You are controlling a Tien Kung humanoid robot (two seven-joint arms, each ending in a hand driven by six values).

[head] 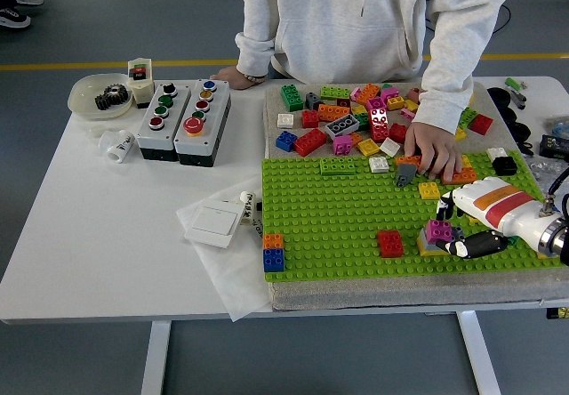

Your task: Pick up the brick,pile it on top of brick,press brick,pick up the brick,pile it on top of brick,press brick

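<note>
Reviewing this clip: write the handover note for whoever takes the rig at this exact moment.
Right hand: on the green baseplate, fingers around the magenta brick, which sits on a grey brick on a yellow one; whether it is gripping or pressing, I cannot tell.
Left hand: not in view.
Red brick stands alone on the baseplate; an orange-on-blue stack sits at its near left corner.
The person's hand rests in the loose brick pile at the far side.
Done: magenta appears piled on grey.
Left: confirm the press, then the second pick, pile, press.

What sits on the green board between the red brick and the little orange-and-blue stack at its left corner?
Nothing: in the head view the green baseplate shows only bare studs between the red brick and the orange-and-blue stack.
</note>
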